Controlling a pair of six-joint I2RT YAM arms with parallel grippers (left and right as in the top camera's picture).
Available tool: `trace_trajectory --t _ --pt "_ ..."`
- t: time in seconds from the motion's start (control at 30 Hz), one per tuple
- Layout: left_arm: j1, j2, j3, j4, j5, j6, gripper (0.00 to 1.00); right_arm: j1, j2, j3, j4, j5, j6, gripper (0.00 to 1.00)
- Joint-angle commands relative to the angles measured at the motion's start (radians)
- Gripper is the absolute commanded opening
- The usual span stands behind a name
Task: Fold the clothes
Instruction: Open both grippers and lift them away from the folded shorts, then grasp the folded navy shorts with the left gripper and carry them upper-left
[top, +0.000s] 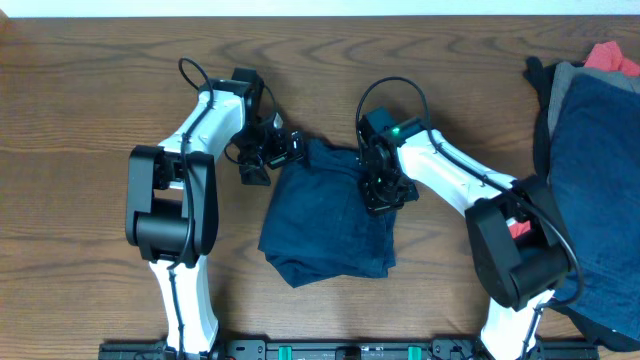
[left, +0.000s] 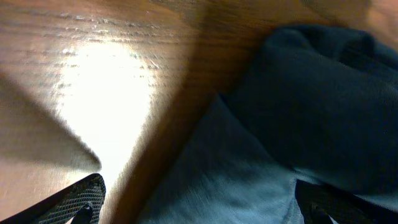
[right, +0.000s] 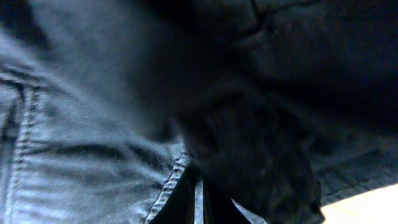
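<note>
Table (top: 80, 120): left tool (top: 274, 157) spread at navy garment (top: 330, 225) corner; right tool (top: 385, 195) atop, grip unclear.

Seemingly a robot lab (wood-grain table (top: 80, 120), two white arms (top: 205, 120)).

I see bare table (top: 70, 130) open left of the folded navy garment (top: 330, 230) and along its near side. To the right, my right arm (top: 450, 165) crosses the gap, and the pile of clothes (top: 595, 170) beyond it blocks that table edge.
</note>
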Motion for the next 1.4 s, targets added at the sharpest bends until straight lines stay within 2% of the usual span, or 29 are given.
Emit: trace_trajectory --t 0.0,0.1,0.23,0.27,0.3,0.4,0.53,0.77,0.97,1.1,1.27,1.3,1.33,1.37 --pt "-0.014 0.031 0.014 0.003 -0.004 0.04 0.98 0.005 0.031 -0.007 0.003 0.024 0.035 0.01" --pt "-0.036 0.037 0.014 0.003 -0.001 0.084 0.99 0.005 0.025 -0.005 0.005 0.057 0.059 0.01" --pt "-0.069 0.037 0.014 0.019 -0.002 0.14 0.37 -0.008 -0.005 -0.003 0.005 0.066 0.074 0.01" --pt "-0.075 0.037 0.014 0.026 -0.002 0.143 0.14 -0.013 -0.02 -0.003 0.005 0.069 0.076 0.01" --pt "-0.079 0.037 0.014 0.036 -0.002 0.143 0.06 -0.02 -0.036 -0.003 0.005 0.072 0.076 0.01" --pt "-0.071 0.037 0.015 0.075 -0.01 0.142 0.06 -0.05 -0.105 0.004 -0.001 0.093 0.076 0.01" --pt "0.001 0.035 0.046 0.114 -0.099 0.032 0.06 -0.095 -0.225 0.008 -0.012 0.127 0.076 0.01" --pt "0.306 0.035 0.184 0.199 -0.144 -0.174 0.06 -0.177 -0.405 0.008 -0.045 0.156 0.061 0.01" --pt "0.572 0.036 0.207 0.344 -0.145 -0.319 0.06 -0.208 -0.434 0.008 -0.096 0.156 0.048 0.01" --pt "0.711 0.036 0.2 0.385 -0.145 -0.35 0.06 -0.209 -0.433 0.008 -0.088 0.172 0.049 0.01" --pt "0.816 0.036 0.199 0.371 -0.144 -0.352 0.06 -0.209 -0.433 0.008 -0.087 0.172 0.049 0.01" --pt "0.827 0.036 0.199 0.357 -0.144 -0.352 0.13 -0.209 -0.433 0.008 -0.086 0.171 0.05 0.01" --pt "0.835 0.036 0.198 0.344 -0.144 -0.352 0.3 -0.209 -0.433 0.008 -0.085 0.172 0.058 0.01" --pt "0.839 0.036 0.198 0.326 -0.144 -0.352 0.59 -0.209 -0.433 0.008 -0.084 0.172 0.063 0.01"
